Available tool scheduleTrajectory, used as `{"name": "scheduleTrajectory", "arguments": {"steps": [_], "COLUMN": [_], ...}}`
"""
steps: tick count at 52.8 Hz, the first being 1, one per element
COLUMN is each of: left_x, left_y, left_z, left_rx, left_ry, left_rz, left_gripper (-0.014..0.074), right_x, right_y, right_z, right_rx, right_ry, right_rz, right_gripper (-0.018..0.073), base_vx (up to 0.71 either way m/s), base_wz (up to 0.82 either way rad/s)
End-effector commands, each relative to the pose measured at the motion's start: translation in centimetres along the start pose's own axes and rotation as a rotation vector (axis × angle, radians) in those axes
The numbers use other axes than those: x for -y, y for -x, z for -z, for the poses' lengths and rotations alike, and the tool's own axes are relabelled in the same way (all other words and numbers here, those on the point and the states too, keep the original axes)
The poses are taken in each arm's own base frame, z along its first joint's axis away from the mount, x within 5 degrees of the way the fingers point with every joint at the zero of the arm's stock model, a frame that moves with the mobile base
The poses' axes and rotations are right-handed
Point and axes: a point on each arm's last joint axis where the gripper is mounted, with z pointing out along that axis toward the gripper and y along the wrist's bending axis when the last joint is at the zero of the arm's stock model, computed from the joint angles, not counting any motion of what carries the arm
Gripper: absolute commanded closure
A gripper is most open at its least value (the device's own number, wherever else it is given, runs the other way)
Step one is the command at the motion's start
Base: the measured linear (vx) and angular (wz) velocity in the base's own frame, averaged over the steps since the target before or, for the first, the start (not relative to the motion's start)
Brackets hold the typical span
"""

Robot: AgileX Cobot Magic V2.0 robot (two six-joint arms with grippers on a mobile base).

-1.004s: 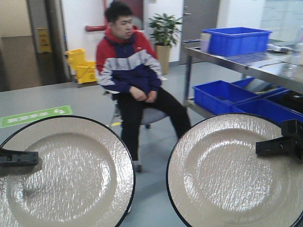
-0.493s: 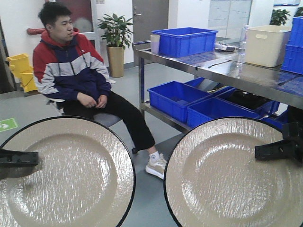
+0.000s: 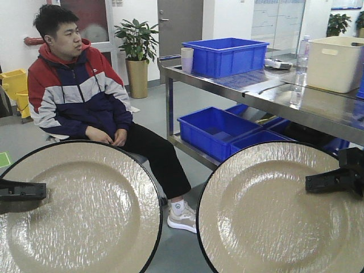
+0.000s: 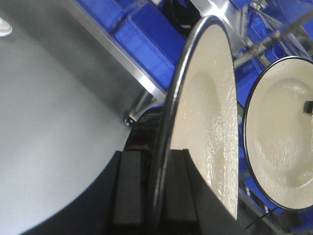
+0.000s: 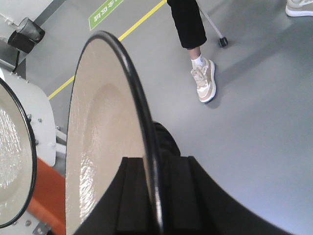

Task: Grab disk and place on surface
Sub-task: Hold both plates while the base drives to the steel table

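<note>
Carrying step: left tool (image 4: 152, 196) pinches the left disk (image 3: 79, 210) by its rim and right tool (image 5: 155, 196) the right disk (image 3: 267, 210), both aloft, short of the surface (image 3: 318, 111). Next move probably requires reaching its near edge, then lowering each disk flat.

In the front view, can't see the left disk's (image 3: 79, 210) left and bottom rim, nor the right disk's (image 3: 273, 210) bottom and right rim: past the frame. Of left gripper (image 3: 31, 190) and right gripper (image 3: 321, 181), only one black finger each; back fingers behind the disks, arms out of frame. One leg of the man (image 3: 74, 96) behind left disk. Lower bins (image 3: 256, 139) partly behind right disk. Table (image 3: 273, 94) cut at right. In wrist views, disks cropped at bottom, fingers blurred dark; of the man, only lower legs and shoes.
</note>
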Motion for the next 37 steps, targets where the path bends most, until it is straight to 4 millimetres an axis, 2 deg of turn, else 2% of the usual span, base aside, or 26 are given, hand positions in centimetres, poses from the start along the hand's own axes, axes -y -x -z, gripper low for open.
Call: {"name": "scheduleTrajectory", "arguments": {"steps": [1,19,37], "left_x": [2.5,2.52,2.52], "left_y": [1.14,1.11,1.11], "left_z": [1.0,1.0,1.0], "left_rx": [0.109,0.106,0.106], "left_ry": [-0.11,-0.112,-0.112], "left_rz": [0.017,0.016,0.016], "left_gripper": [0.0604,0.0604,0.0604], "right_x": [-2.11,-2.1,-2.1], "right_y": [1.07,1.08,1.07], "right_z": [1.42,1.42,1.42], "right_rx": [0.118,0.118,0.118], "right_ry": [0.082,0.081,0.081], "right_rz": [-0.001,-0.001,-0.001], "right_gripper": [0.0568,0.0568,0.0568], "base_vx": [0.45,0.48,0.52], "base_wz": [0.12,0.06,-0.15]}}
